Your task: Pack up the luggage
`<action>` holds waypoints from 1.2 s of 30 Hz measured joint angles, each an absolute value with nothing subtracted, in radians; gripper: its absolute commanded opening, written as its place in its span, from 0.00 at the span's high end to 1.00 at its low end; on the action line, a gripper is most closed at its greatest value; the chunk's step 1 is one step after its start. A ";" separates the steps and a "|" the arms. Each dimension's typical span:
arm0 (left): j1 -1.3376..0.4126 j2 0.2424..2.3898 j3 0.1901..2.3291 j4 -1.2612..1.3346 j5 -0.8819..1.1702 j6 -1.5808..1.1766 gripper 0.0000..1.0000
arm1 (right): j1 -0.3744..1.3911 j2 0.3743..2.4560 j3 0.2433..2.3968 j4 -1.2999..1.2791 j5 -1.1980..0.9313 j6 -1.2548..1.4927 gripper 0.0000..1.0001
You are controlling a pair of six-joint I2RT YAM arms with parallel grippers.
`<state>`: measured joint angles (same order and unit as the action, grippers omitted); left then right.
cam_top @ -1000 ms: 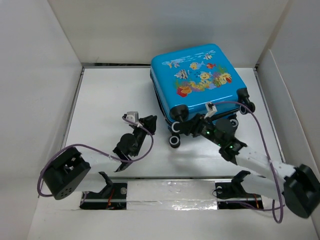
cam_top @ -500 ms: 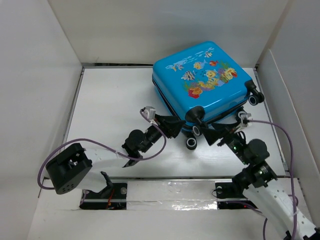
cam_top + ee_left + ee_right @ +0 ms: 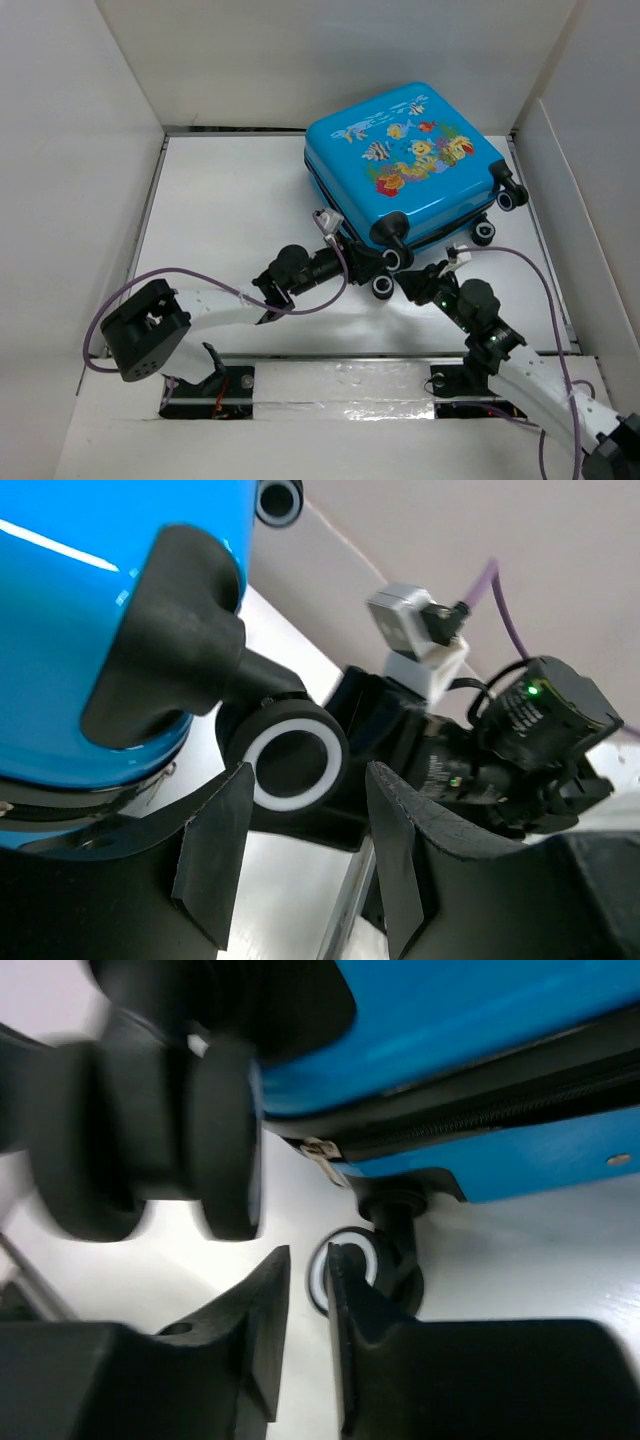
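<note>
The worktop (image 3: 220, 200) is seen with a blue suitcase (image 3: 405, 160) lying flat at its far right, shells together, the zip line running along its near side. No clothes or other contents are shown, so the closed case fits either a case to be opened for filling or one already filled and being zipped up; which of the two cannot be settled. Both arms are brought to the near corner with the castor wheels. The left hand (image 3: 305, 855) is held with its fingers apart, a castor wheel (image 3: 290, 763) lying between the tips. The right hand (image 3: 305, 1320) is nearly closed, its fingers a narrow slit apart, gripping nothing, with a small zip pull (image 3: 322, 1150) just beyond them. Any next move is judged to call for a fine pinch on that pull. The case's inside is hidden, and the near wheel is blurred in the right wrist view.
</note>
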<state>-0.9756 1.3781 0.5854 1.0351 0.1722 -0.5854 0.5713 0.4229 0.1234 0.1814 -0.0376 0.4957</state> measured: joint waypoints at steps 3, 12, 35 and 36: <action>-0.976 1.412 0.603 1.014 0.220 -0.585 0.54 | 0.609 0.582 0.095 0.340 0.000 0.488 0.45; -0.970 1.559 0.751 0.944 0.302 -0.585 0.55 | 0.735 0.885 0.057 0.792 0.187 0.425 0.50; -0.928 1.610 0.892 0.741 0.367 -0.578 0.54 | 1.018 1.478 0.086 1.282 0.843 0.296 0.55; -0.928 1.609 0.894 0.739 0.367 -0.576 0.53 | 1.021 1.473 0.086 1.279 0.850 0.290 0.53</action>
<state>-0.9276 1.6089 0.8936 0.7387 0.3668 -0.5758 1.0206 1.4727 0.0864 1.2793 0.8497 0.2897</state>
